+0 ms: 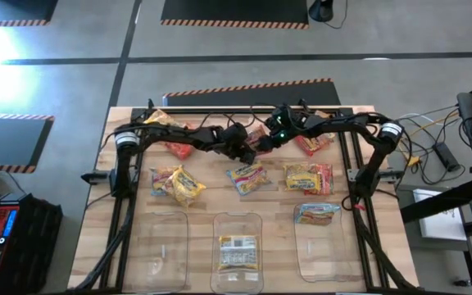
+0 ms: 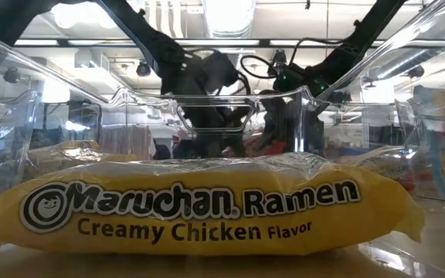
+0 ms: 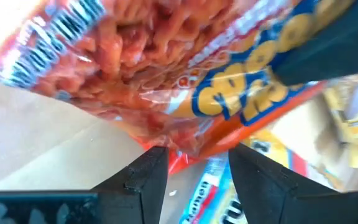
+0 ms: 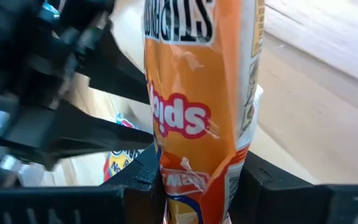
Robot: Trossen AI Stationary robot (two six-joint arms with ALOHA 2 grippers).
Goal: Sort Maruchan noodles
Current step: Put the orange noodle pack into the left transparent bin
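Observation:
At the table's far middle, both grippers meet at one orange-red noodle packet (image 1: pixel 257 138). My left gripper (image 3: pixel 197 168) is part open by it, and my right gripper is shut on it. Other packets lie flat on the table: red ones (image 1: pixel 176 143) (image 1: pixel 314 144) at the back, and yellow ones (image 1: pixel 179 184) (image 1: pixel 307 178) and a light blue one (image 1: pixel 247 177) in the middle row. A yellow packet (image 2: pixel 207 205) lies in the middle bin (image 1: pixel 238 225), and another packet (image 1: pixel 316 213) in the right bin. My left gripper has its two fingers parted by a lower edge of the orange-red packet (image 3: pixel 188 149), coming slanting down from the table's left. The packet rises above the fingers, clear of the table. My right gripper pinches the same packet's narrow end (image 4: pixel 197 168) between its two fingers, coming from the table's right. The packet stands edge-on between them, clear of the table.
Three clear plastic bins stand along the near edge; the left one (image 1: pixel 161 246) holds no packet. The arms' dark frames (image 1: pixel 121 205) (image 1: pixel 359 205) run along both sides of the table. Bare wood shows between the middle row of packets and the bins.

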